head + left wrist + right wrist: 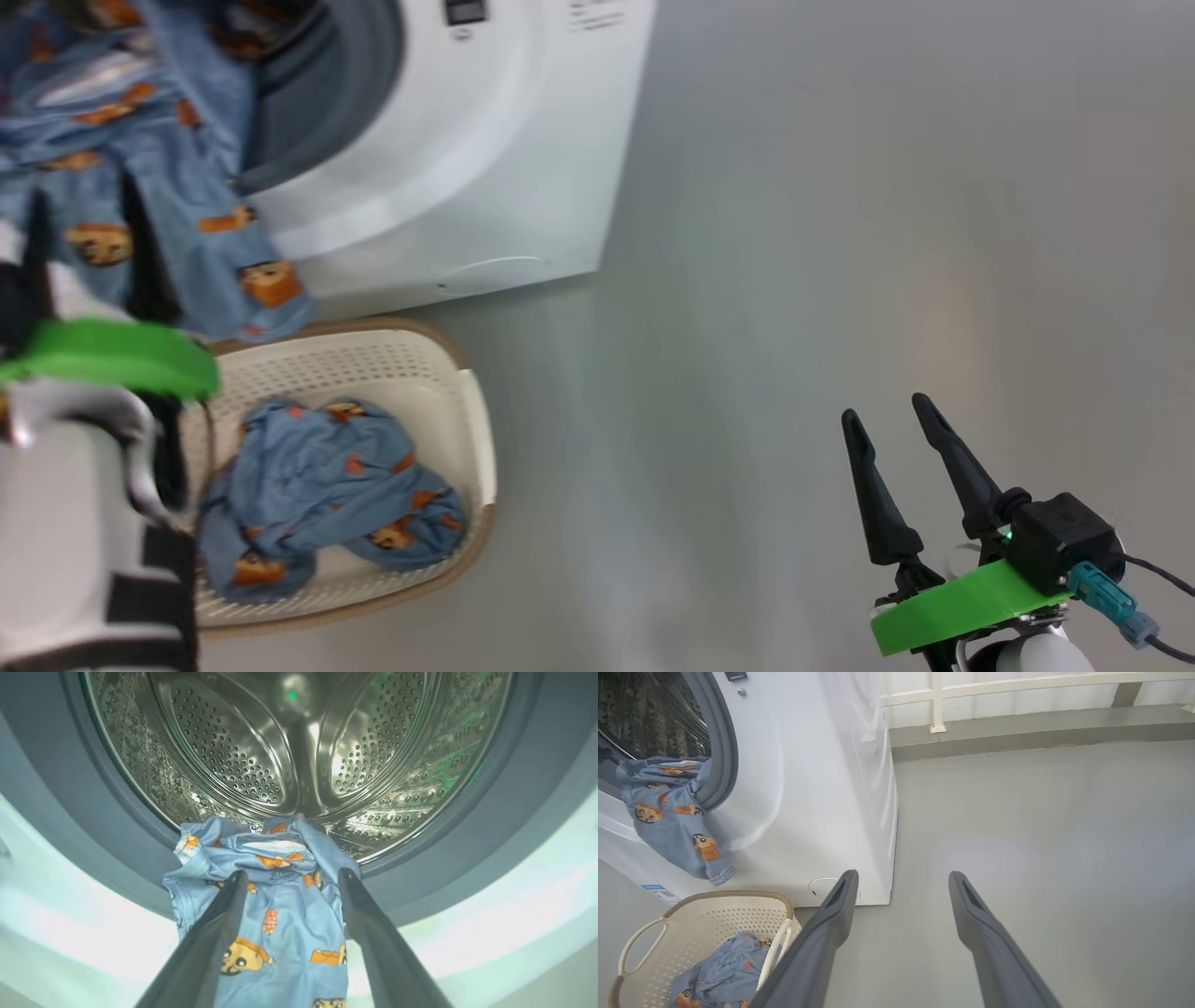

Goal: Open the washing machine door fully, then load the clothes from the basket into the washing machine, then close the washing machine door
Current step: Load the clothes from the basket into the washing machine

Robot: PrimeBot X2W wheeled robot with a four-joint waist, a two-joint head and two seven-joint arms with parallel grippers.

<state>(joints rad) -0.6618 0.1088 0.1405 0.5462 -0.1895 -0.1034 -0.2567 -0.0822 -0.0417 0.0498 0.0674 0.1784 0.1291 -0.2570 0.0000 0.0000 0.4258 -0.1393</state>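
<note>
Pincer [293, 873] (left, agape) over clothes [285, 933]

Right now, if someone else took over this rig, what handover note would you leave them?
Left gripper: open, fingers over a blue printed garment draped across the gasket of the washing machine, part in the drum, part hanging down the front.
Right gripper: open, empty, above the floor.
Basket: a second blue garment lies inside.
Done: drum opening accessible, one garment half in.
Left: push that garment fully in, load the basket's one, close the door.
</note>
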